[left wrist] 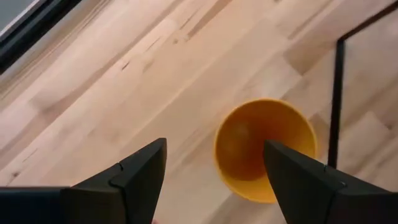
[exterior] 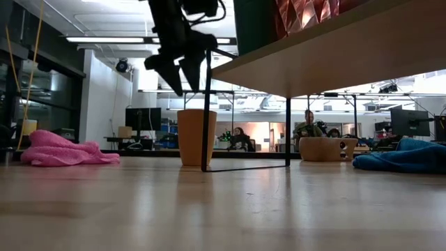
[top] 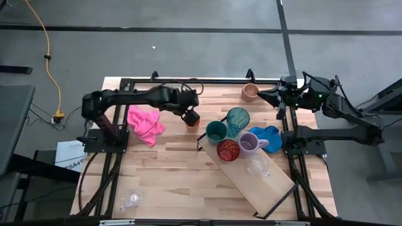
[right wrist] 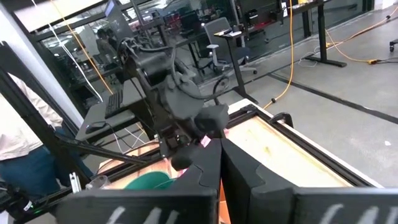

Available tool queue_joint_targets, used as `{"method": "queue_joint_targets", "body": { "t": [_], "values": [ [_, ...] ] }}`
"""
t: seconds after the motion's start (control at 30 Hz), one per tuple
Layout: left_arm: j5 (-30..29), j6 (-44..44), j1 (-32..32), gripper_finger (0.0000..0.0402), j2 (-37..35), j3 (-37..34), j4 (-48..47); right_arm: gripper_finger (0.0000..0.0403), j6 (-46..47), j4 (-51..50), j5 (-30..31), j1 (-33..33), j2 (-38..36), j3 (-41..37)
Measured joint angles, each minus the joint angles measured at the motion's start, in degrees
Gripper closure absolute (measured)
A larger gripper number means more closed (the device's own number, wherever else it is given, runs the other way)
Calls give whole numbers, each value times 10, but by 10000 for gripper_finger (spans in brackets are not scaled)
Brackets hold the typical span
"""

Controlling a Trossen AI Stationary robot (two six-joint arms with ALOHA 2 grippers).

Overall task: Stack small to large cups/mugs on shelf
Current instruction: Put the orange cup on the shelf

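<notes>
Orange cup waits below spread left gripper

Orange round cup (left wrist: pixel 264 149) is seen upright on the light wooden tabletop (top: pixel 169 169), just beside the black metal frame of the long light-wood shelf (top: pixel 264 182). The left gripper (left wrist: pixel 214 168) is held above it, fingers spread wide and touching nothing. On the shelf are set a green cup (top: pixel 216 131), a teal tumbler (top: pixel 238 119), a red cup (top: pixel 228 150), a purple mug (top: pixel 250 142) and a clear glass (top: pixel 257 166). The right gripper (right wrist: pixel 221 163) is parked at the table's far right edge, fingers pressed together

The wooden table (top: pixel 169 176) carries the shelf (top: pixel 276 188), 2 cloths, an orange cup (top: pixel 192 118), a tan mug (top: pixel 250 91) and a glass (top: pixel 131 199).
</notes>
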Motion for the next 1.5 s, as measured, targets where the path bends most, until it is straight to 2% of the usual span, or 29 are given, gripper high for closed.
{"method": "queue_joint_targets", "body": {
  "t": [0.27, 0.57, 0.93, 1.27, 1.37, 1.5],
  "values": [
    [43, -28, 41, 149, 36, 0, 0, 403, 0, -16, 0, 0, 0, 0],
    [117, -34, 62, 149, 38, 0, 7, 403, -2, -20, 0, 0, 0, 0],
    [126, -43, 63, 149, 38, -64, 46, 403, -2, -20, 0, 0, 0, 0],
    [131, -58, 63, 151, 38, -90, 96, 403, -2, -20, 0, 0, 0, 0],
    [131, -57, 63, 170, 38, -90, 95, 403, -2, -20, 1, 0, 0, 0],
    [131, -57, 63, 224, 38, -90, 95, 403, -2, -20, 1, 0, 0, 0]
  ]
}}
